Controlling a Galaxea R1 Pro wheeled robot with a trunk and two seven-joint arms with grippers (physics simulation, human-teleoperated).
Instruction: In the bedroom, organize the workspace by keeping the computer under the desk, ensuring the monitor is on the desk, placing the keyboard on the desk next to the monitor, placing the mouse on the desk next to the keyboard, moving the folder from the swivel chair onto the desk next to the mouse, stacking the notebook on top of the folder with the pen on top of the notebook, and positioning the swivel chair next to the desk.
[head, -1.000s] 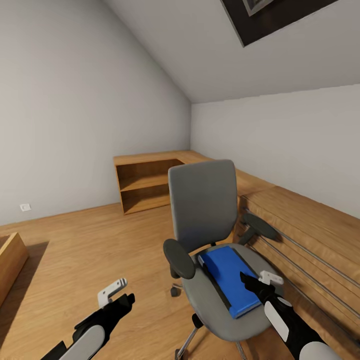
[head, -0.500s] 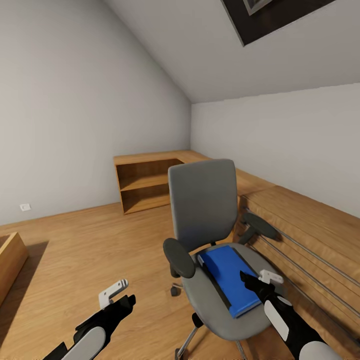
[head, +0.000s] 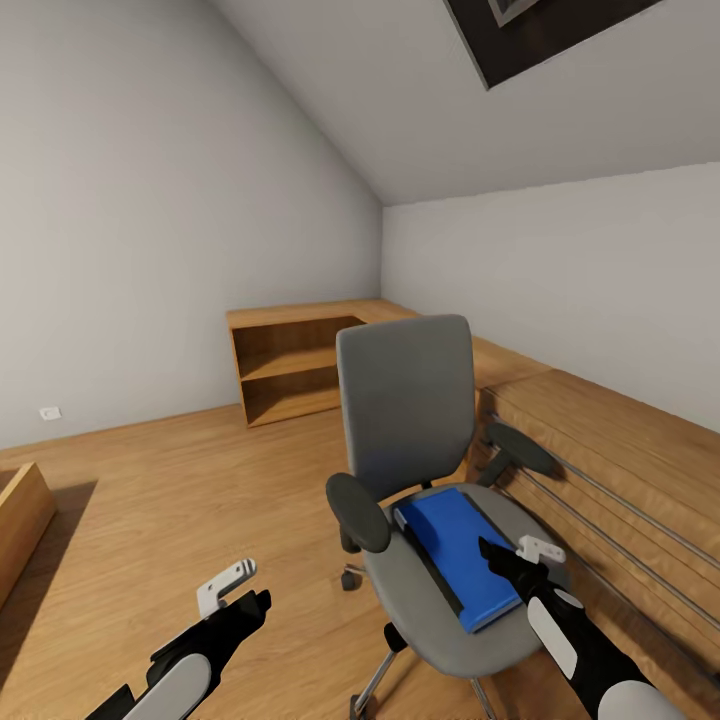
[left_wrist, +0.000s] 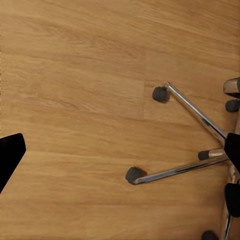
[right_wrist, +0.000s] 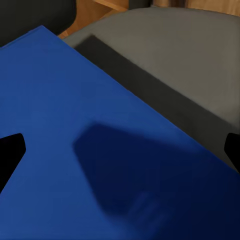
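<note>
The grey swivel chair (head: 405, 400) stands in the middle of the wood floor, with the blue folder (head: 450, 545) lying flat on its seat. My right gripper (head: 503, 566) hovers just over the folder's near right corner; it is open. In the right wrist view the folder (right_wrist: 75, 125) lies close under the right gripper (right_wrist: 120, 150), grey seat (right_wrist: 190, 65) beyond it. My left gripper (head: 246, 603) hangs open over bare floor to the chair's left. In the left wrist view the left gripper (left_wrist: 120, 152) looks down on the chair's chrome base (left_wrist: 192, 112) and castors.
A light-wood open shelf unit (head: 290, 370) stands against the far wall behind the chair. A low wooden platform with metal rails (head: 610, 470) runs along the right. A wooden box edge (head: 20, 520) sits at the left. Open floor (head: 160, 480) lies to the chair's left.
The whole picture has shifted up very slightly, so the camera moved a little. Both grippers keep their places relative to the chair and folder.
</note>
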